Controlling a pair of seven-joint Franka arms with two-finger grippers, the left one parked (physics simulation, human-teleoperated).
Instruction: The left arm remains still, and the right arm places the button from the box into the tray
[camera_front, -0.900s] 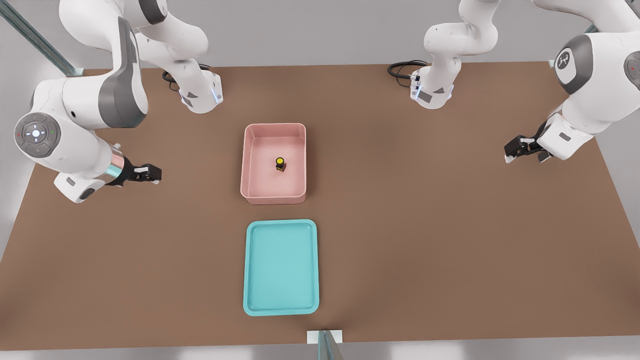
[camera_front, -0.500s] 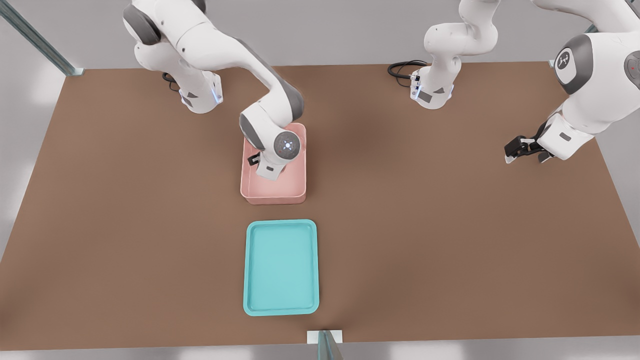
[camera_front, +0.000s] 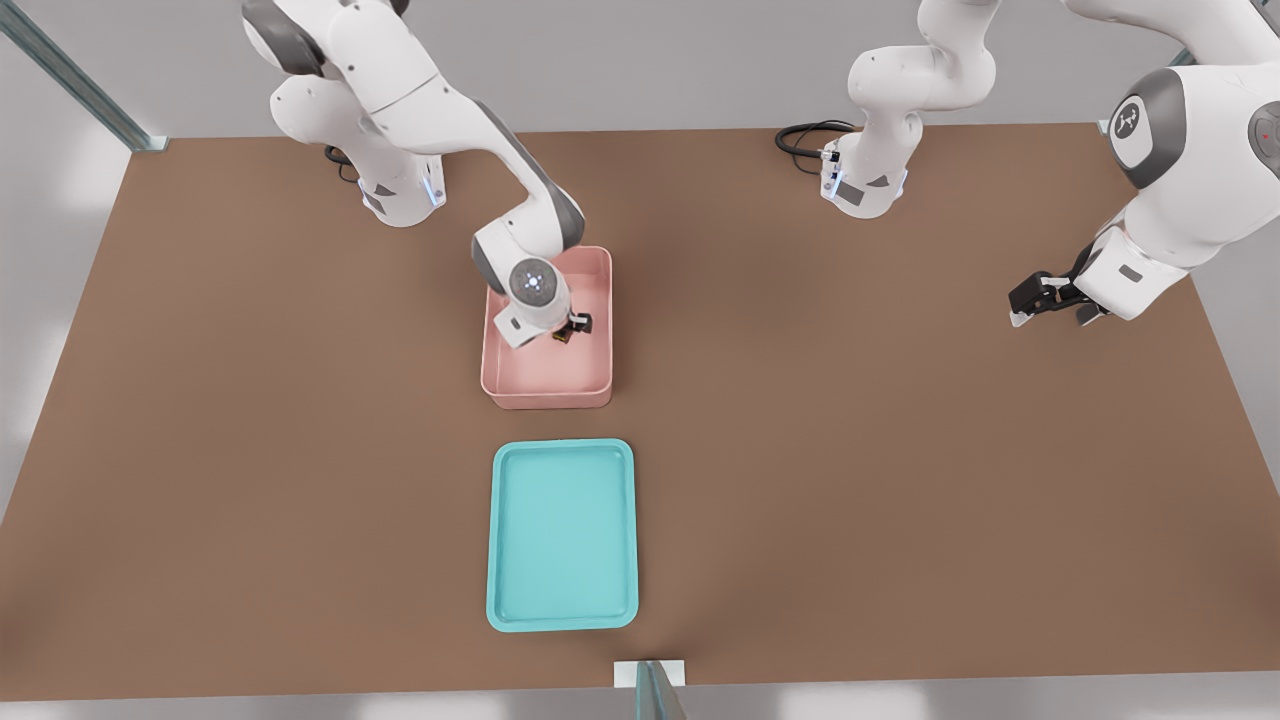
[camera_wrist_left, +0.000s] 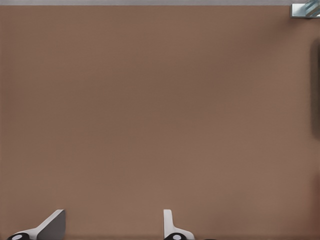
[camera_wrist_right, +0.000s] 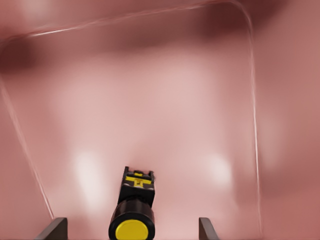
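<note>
Right arm's gripper (camera_front: 570, 330) hovering inside pink box (camera_front: 598, 385), fingers spread wide, straddling upright yellow button (camera_wrist_right: 133, 216), gripping nothing. Next: closing on button, lifting toward turquoise tray (camera_front: 563, 622).

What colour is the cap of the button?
Yellow, on the button between the open gripper jaws; clearest in the right wrist view.

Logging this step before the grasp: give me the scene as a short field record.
gripper: down inside the box, fingers open, either side of the button
button: on the box floor, not yet gripped
box: pink, on the table
tray: turquoise, nearer the camera than the box, nothing in it
table: brown
</note>
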